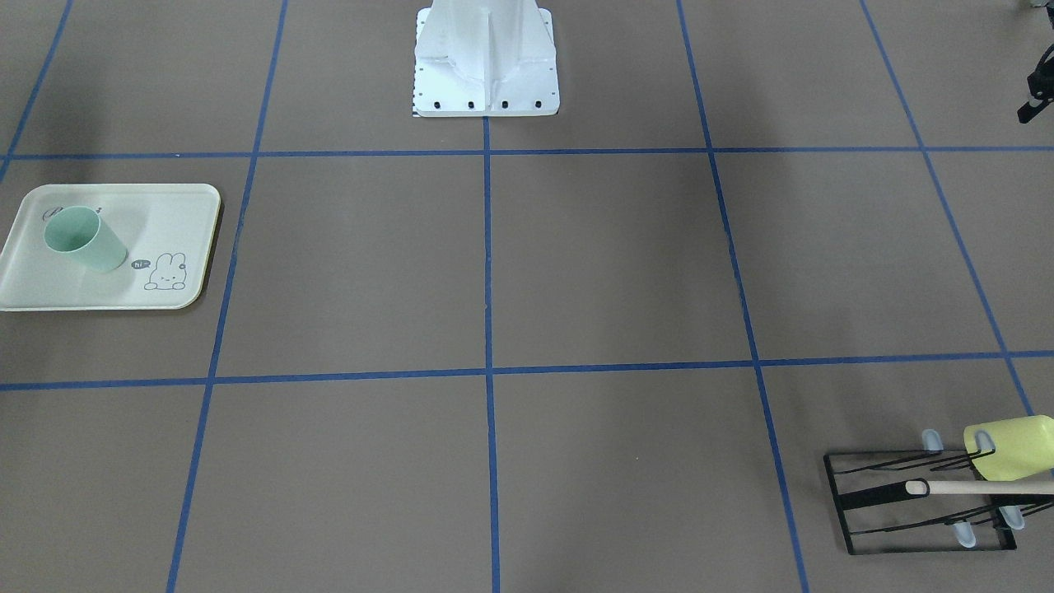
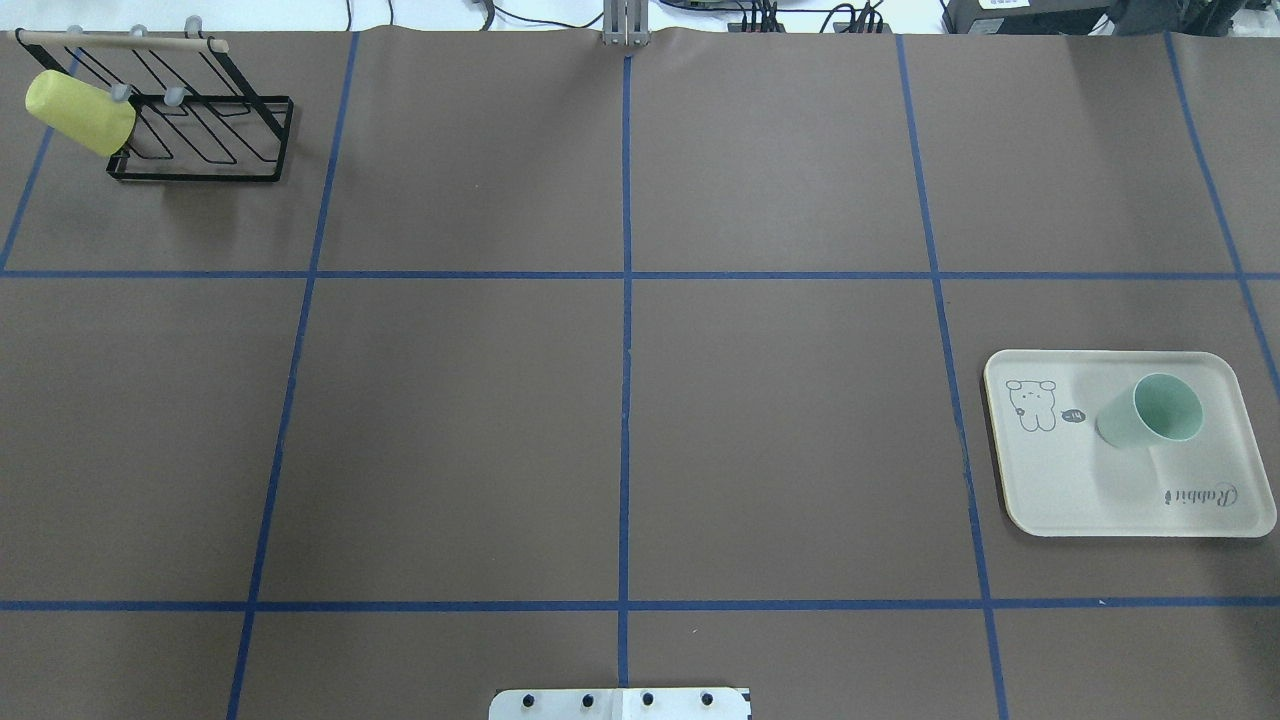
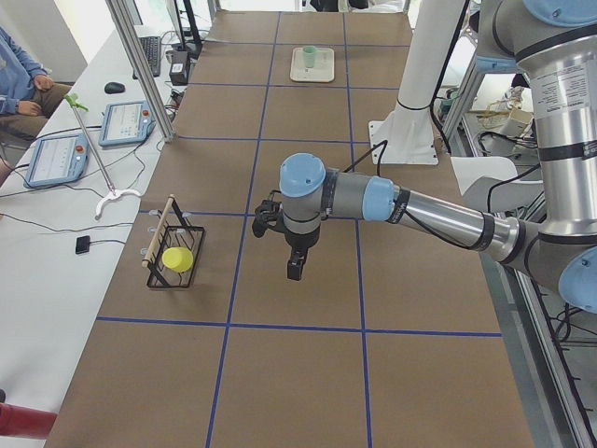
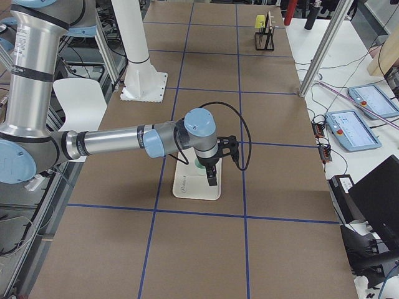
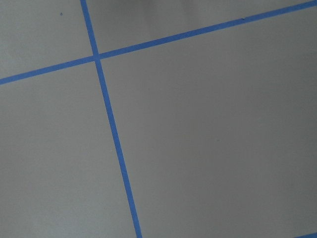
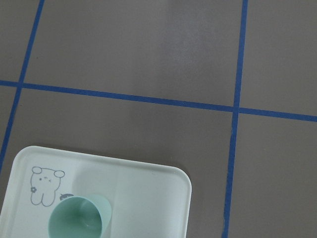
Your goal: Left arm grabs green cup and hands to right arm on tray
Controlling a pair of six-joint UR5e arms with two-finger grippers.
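Note:
The pale mint-green cup (image 2: 1150, 412) stands upright on the cream tray (image 2: 1060, 480) with the bunny drawing, on the robot's right side. Cup (image 1: 82, 239) and tray (image 1: 165, 206) show at the front-facing view's left, and cup (image 6: 79, 218) and tray (image 6: 148, 198) in the right wrist view. The right gripper (image 4: 212, 180) hangs above the tray (image 4: 193, 187); I cannot tell whether it is open. The left gripper (image 3: 294, 271) hangs high over bare table, far from the cup (image 3: 309, 52); I cannot tell whether it is open or closed. The left wrist view shows only table.
A black wire rack (image 2: 200, 140) with a wooden bar holds a yellow-green cup (image 2: 80, 112) at the far left corner; rack (image 1: 914, 502) and cup (image 1: 1013, 449) also show in the front-facing view. The white robot base (image 1: 486, 74) stands at the table's edge. Blue tape lines grid the brown table.

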